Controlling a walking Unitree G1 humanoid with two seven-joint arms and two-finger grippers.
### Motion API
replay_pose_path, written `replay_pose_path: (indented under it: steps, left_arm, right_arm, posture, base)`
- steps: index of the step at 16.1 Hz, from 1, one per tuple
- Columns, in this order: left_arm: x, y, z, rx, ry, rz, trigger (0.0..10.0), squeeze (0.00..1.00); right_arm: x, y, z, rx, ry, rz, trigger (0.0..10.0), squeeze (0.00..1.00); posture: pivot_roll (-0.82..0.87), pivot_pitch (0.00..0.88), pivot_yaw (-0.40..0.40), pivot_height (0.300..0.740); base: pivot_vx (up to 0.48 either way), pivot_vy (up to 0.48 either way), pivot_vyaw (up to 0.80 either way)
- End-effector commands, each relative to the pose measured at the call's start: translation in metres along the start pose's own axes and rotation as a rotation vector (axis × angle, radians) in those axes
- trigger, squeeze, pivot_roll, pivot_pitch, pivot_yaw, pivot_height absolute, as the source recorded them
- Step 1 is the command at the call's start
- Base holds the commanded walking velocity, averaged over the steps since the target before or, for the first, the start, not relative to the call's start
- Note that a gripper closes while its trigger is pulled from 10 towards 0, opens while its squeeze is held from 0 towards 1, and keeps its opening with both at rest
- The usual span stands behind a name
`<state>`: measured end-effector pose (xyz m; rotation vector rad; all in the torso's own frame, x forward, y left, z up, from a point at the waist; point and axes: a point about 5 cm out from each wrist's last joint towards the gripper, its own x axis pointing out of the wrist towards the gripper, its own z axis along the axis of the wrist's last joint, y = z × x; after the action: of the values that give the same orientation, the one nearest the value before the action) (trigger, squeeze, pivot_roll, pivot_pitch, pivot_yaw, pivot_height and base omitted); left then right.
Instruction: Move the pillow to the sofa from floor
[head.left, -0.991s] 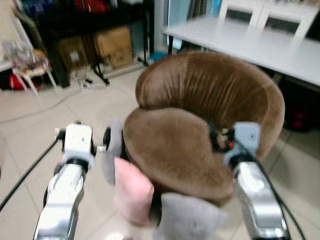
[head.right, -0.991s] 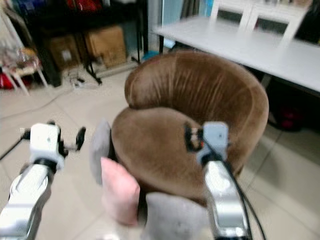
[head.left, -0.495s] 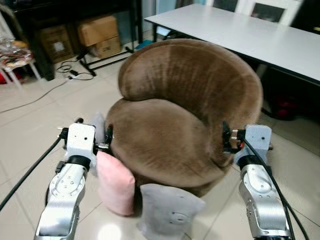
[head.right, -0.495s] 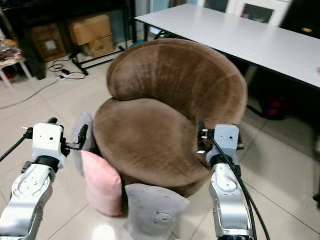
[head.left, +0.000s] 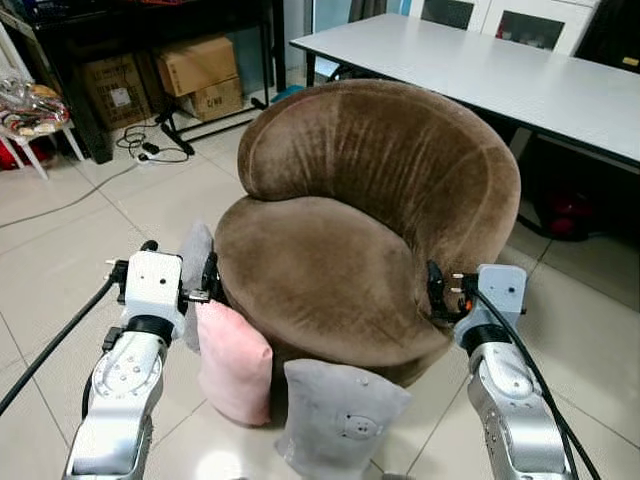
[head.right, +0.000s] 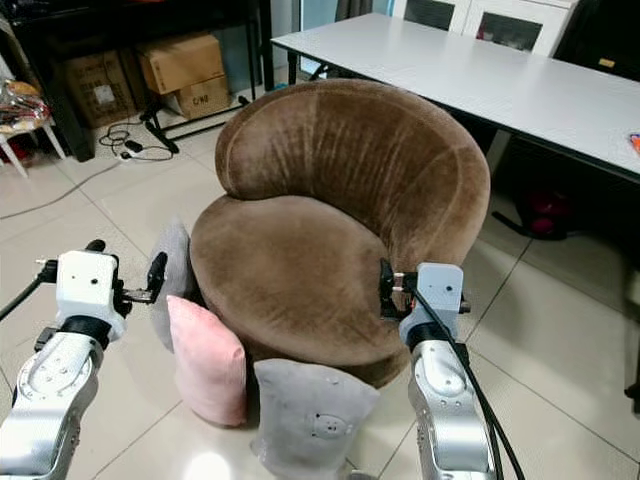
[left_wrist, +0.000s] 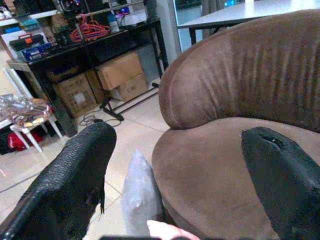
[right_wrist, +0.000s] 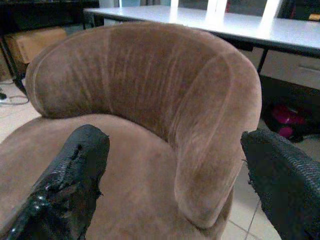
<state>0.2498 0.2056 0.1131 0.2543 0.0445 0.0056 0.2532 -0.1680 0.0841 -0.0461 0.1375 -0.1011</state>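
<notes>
Pillows lean untouched against the front of the brown sofa, all on the tiled floor: a pink pillow, a grey pillow beside it, and another grey one tucked behind the pink. Both arms are raised either side of the seat, the left end effector with fingers spread wide above the pink pillow and the right end effector likewise spread and holding nothing near the sofa's right edge. Judging from this, nothing is done yet: reaching down, gripping a pillow, lifting it and setting it on the seat all remain.
</notes>
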Motion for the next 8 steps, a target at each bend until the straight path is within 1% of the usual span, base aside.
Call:
replay_pose_path:
  steps: [1,3,4,5,6,7,8]
  left_arm:
    - [0.002,-0.002,0.001,0.005,-0.009,-0.006,10.0,0.00]
    - [0.003,-0.002,0.001,0.005,-0.010,-0.002,10.0,0.00]
    - [0.003,-0.002,0.001,0.005,-0.009,-0.001,10.0,0.00]
    - [0.003,-0.002,0.001,0.003,-0.009,0.001,10.0,0.00]
    - [0.004,-0.002,0.001,0.003,-0.011,0.000,10.0,0.00]
    - [0.005,-0.003,0.001,0.000,-0.013,0.000,10.0,0.00]
    - [0.005,-0.003,0.001,-0.003,-0.014,0.000,10.0,0.00]
  right_arm:
    - [0.002,-0.004,0.007,-0.057,-0.025,-0.025,10.0,0.00]
    - [0.004,-0.004,0.007,0.000,-0.010,-0.011,10.0,0.00]
    - [0.004,-0.004,0.008,0.000,-0.015,-0.011,10.0,0.00]
    - [0.005,-0.005,0.012,0.010,-0.046,-0.055,10.0,0.00]
    - [0.006,-0.011,0.017,-0.071,-0.098,-0.161,10.0,0.00]
    - [0.007,-0.006,0.014,-0.031,-0.055,-0.067,10.0,0.00]
    - [0.007,-0.003,0.013,0.004,-0.041,-0.019,10.0,0.00]
  posture:
    - [-0.05,0.000,0.001,0.671]
    - [-0.05,0.000,0.000,0.652]
    - [-0.05,0.000,0.000,0.647]
    - [-0.05,0.000,0.000,0.637]
    - [-0.05,0.000,0.001,0.629]
    - [-0.05,0.000,0.000,0.619]
    - [-0.05,0.000,0.000,0.615]
  base:
    - [0.000,0.000,0.00]
    - [0.000,0.000,0.00]
    - [0.000,0.000,0.00]
    - [0.000,0.000,0.00]
    - [0.000,0.000,0.00]
    - [0.000,0.000,0.00]
    - [0.000,0.000,0.00]
